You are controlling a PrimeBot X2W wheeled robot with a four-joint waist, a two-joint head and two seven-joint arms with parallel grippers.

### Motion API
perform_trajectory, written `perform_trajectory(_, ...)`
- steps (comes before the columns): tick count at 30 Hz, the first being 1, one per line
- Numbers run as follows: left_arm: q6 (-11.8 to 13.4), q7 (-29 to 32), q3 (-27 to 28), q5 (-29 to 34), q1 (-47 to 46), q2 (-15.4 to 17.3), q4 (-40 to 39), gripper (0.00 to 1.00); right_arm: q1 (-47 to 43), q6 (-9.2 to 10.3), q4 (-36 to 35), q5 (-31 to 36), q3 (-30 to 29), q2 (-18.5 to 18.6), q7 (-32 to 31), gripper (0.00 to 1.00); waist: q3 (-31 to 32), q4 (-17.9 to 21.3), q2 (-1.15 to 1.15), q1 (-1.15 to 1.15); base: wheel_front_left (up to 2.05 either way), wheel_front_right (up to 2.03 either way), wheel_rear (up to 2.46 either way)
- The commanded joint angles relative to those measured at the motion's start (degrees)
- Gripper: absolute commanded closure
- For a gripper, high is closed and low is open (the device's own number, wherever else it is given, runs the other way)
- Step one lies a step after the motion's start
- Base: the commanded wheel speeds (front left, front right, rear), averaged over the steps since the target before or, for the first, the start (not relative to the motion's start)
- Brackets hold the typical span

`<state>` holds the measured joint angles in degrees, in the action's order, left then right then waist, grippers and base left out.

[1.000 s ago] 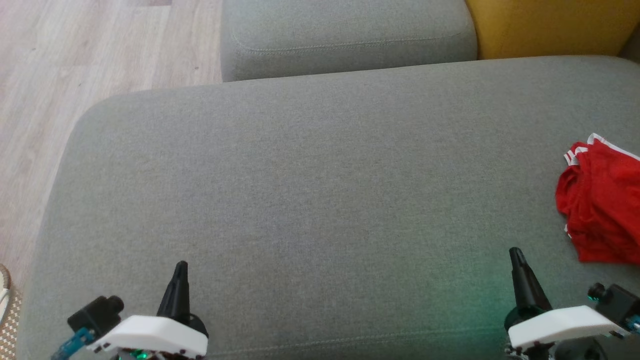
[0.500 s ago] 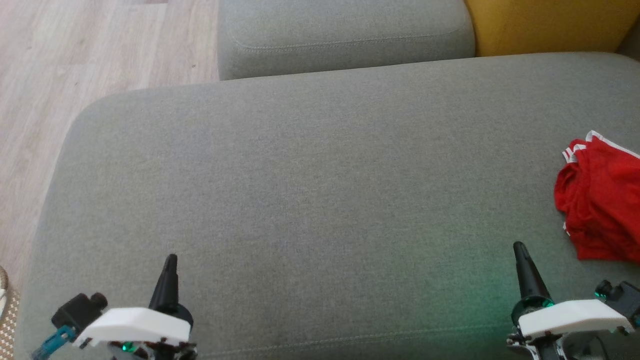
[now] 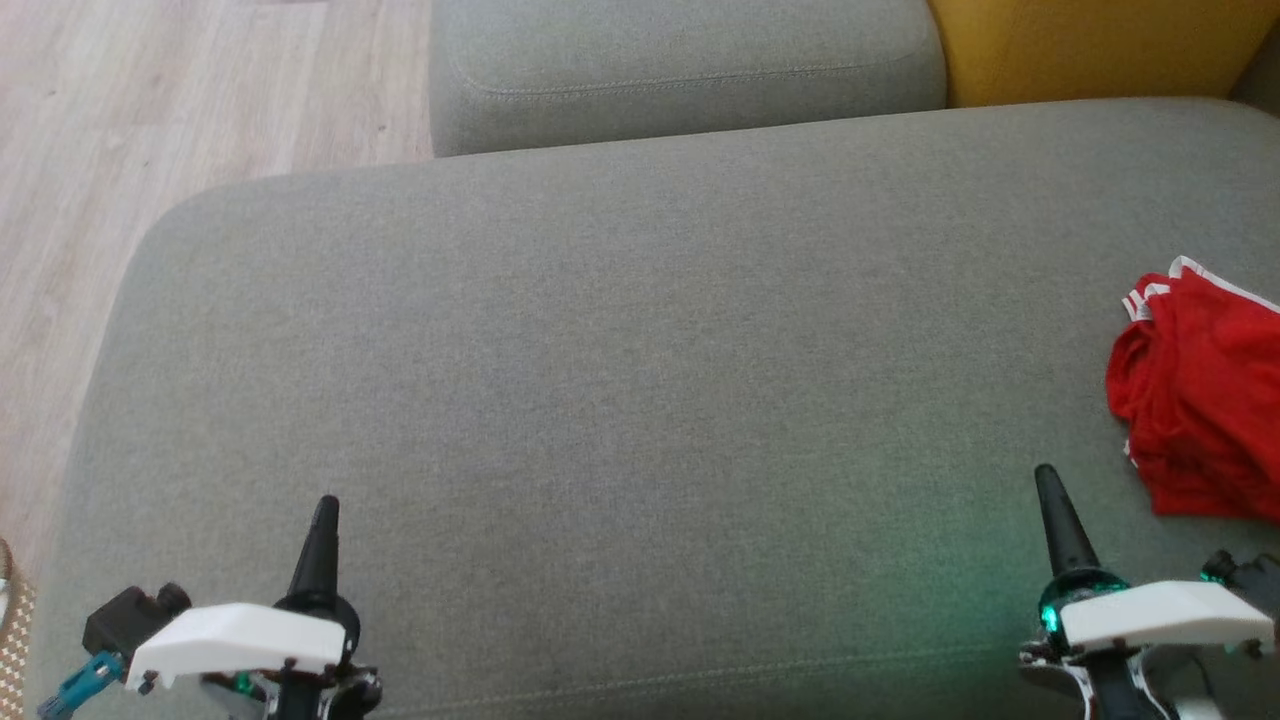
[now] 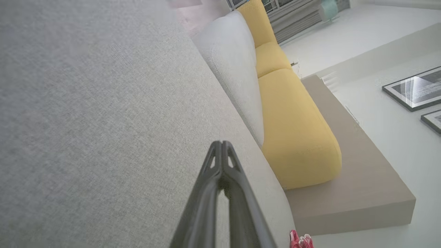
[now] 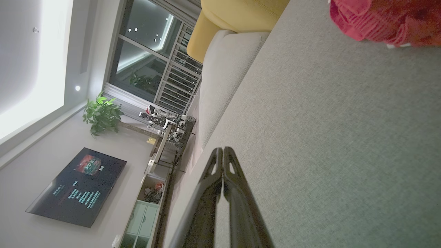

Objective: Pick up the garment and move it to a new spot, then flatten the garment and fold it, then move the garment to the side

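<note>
A crumpled red garment (image 3: 1205, 400) with white trim lies at the right edge of the grey sofa cushion (image 3: 620, 340). It also shows in the right wrist view as the garment (image 5: 382, 20) at the top right, and as a red scrap (image 4: 300, 240) in the left wrist view. My right gripper (image 3: 1046, 478) hovers near the front edge, left of and below the garment, fingers pressed together and holding nothing. My left gripper (image 3: 326, 508) is shut and empty at the lower left, far from the garment. Each wrist view shows its own fingertips (image 4: 223, 146) (image 5: 223, 151) touching.
A second grey cushion (image 3: 680, 70) and a yellow cushion (image 3: 1090, 45) stand behind the seat. Wooden floor (image 3: 150, 130) lies to the left, past the cushion's rounded corner. A woven rug edge (image 3: 12, 650) peeks in at the lower left.
The whole head view has shifted slightly, so the camera moved. Both grippers have slid higher in the picture and stay shut. The garment lies as before.
</note>
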<state>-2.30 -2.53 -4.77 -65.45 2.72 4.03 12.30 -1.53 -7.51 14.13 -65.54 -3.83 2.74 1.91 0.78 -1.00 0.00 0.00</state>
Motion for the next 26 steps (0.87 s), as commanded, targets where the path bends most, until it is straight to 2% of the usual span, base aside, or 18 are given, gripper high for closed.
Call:
perform_trajectory(1, -0.5, 0.3, 1.8, -1.2, -3.6, 0.8, -1.6, 1.00, 3.0, 0.01, -1.7, -1.2, 0.5, 1.1, -0.5, 1.00, 0.0, 0.0, 0.00, 0.00, 0.00, 0.00, 0.00)
perform_trajectory(26, -3.4, 4.5, 6.2, -18.6, -6.8, 0.7, 0.4, 1.00, 5.9, 0.02, -0.8, -18.0, -0.6, 1.2, -4.7, 1.00, -0.6, 0.6, 0.00, 0.00, 0.00, 0.00, 0.00)
